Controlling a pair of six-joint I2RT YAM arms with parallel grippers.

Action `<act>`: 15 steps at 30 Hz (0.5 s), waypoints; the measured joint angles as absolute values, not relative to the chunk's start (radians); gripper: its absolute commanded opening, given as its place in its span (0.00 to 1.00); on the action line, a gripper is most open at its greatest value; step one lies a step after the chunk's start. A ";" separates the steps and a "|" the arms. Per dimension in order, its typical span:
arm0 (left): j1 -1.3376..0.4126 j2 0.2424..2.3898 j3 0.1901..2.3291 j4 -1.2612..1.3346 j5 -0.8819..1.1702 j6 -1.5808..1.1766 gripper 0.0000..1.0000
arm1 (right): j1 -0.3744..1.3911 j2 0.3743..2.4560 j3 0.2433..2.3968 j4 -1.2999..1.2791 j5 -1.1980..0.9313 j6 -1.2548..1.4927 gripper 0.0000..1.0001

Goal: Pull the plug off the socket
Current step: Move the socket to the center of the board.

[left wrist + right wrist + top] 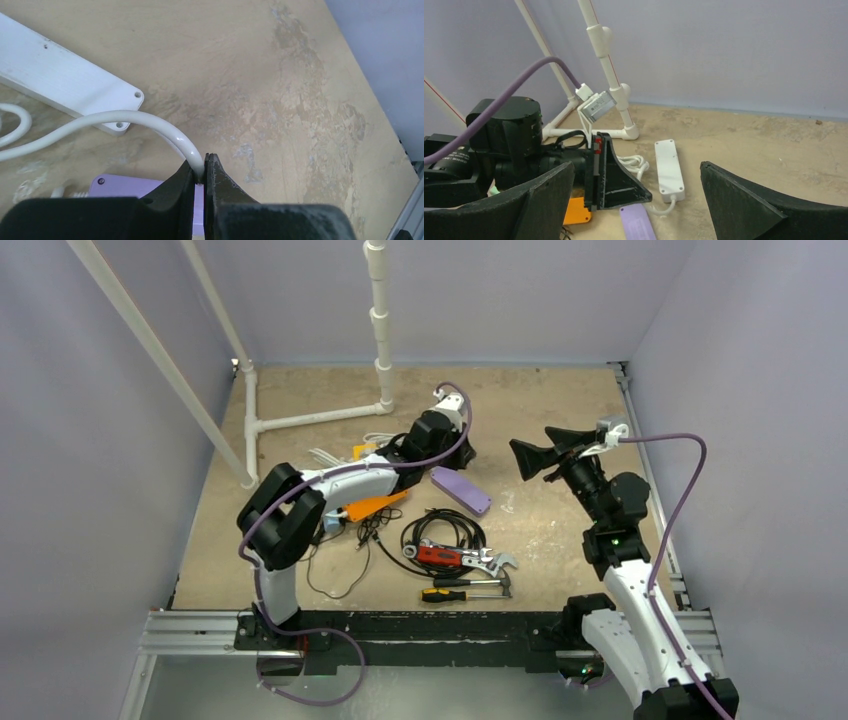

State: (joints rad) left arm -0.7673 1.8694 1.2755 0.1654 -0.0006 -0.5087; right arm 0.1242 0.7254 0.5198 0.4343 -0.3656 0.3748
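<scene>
My left gripper (204,172) is shut on a white cable (125,117), pinched right at its fingertips. The cable runs back to a white power strip (60,80) lying face down. Just under the fingers lies the purple socket strip (130,186); the plug itself is hidden beneath them. From above, the left gripper (464,452) hovers at the far end of the purple strip (461,490). My right gripper (535,452) hangs open to the right, empty, facing the left one. Its wrist view shows the white strip (669,170), the cable (663,209) and the purple strip (636,223).
A white pipe frame (380,330) stands at the back left. Orange pieces (375,505) lie under the left arm. A black cable coil (445,530), red pliers (440,556), a wrench (490,562), a hammer and a screwdriver sit near the front.
</scene>
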 measured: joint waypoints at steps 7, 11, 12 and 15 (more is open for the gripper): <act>-0.781 1.900 1.310 0.169 0.073 -0.456 0.72 | 0.124 0.706 0.516 0.434 -0.358 0.375 0.99; -0.781 1.851 1.316 0.112 0.073 -0.416 0.89 | 0.124 0.700 0.516 0.435 -0.358 0.374 0.99; -0.781 1.823 1.315 0.088 0.066 -0.402 0.90 | 0.124 0.700 0.516 0.435 -0.358 0.374 0.99; -0.779 1.694 1.304 0.007 0.043 -0.354 0.90 | 0.124 0.705 0.516 0.436 -0.359 0.373 0.99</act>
